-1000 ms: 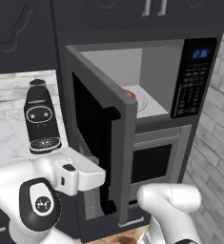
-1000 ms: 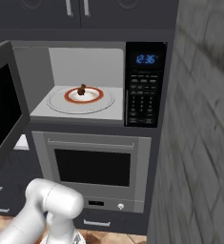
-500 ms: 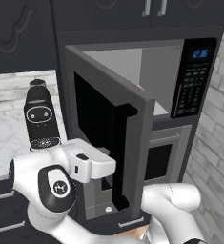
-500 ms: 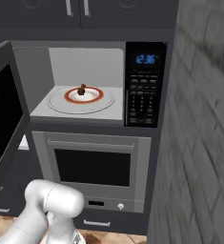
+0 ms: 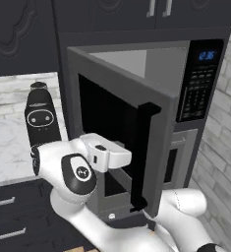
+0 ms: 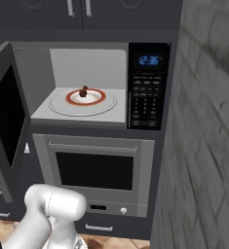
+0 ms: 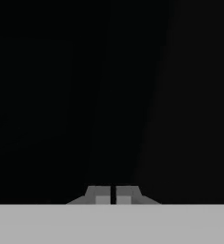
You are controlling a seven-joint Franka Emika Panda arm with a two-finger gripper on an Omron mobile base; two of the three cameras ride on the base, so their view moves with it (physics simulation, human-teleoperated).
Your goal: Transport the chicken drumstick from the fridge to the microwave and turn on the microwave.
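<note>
- We see the chicken drumstick [image 6: 83,92] sitting on a white plate [image 6: 102,103] with a red ring, inside the microwave [image 6: 147,87]; the microwave door [image 5: 118,132] hangs part way open
- Our gripper [image 7: 113,194] has its two tips pressed together, holding nothing; it is up close to the door's dark window
- A black coffee machine [image 5: 40,118] stands on the counter beside it
</note>
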